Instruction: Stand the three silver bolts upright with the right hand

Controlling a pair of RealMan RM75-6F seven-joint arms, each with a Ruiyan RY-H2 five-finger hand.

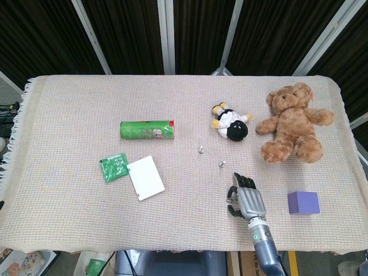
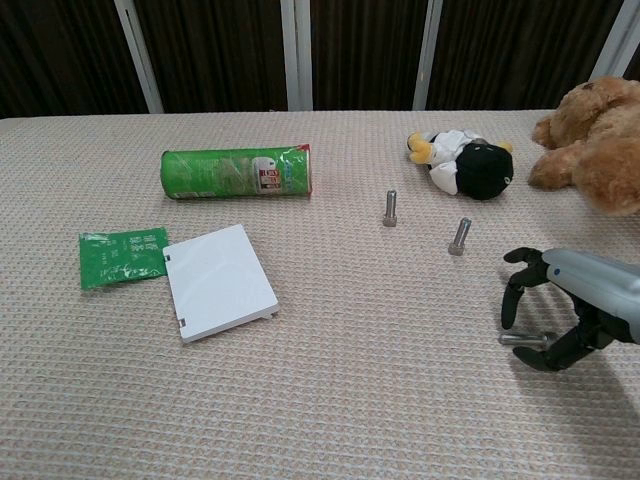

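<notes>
Two silver bolts stand upright on the woven cloth, one [image 2: 391,208] [image 1: 200,150] in the middle and one [image 2: 460,236] [image 1: 221,164] to its right. The third bolt [image 2: 522,340] lies flat near the front right. My right hand [image 2: 560,310] [image 1: 247,199] arches over that bolt's right end, with its fingers [image 2: 512,298] curled down above the shaft and the thumb against the bolt's head end. Whether the bolt is pinched or only touched is unclear. The left hand shows in neither view.
A green chip can [image 2: 238,173] lies at the left, with a green packet [image 2: 122,255] and a white box [image 2: 220,281] in front of it. A penguin toy [image 2: 468,165] and a teddy bear [image 1: 293,122] lie at the back right. A purple block [image 1: 303,202] sits right of the hand.
</notes>
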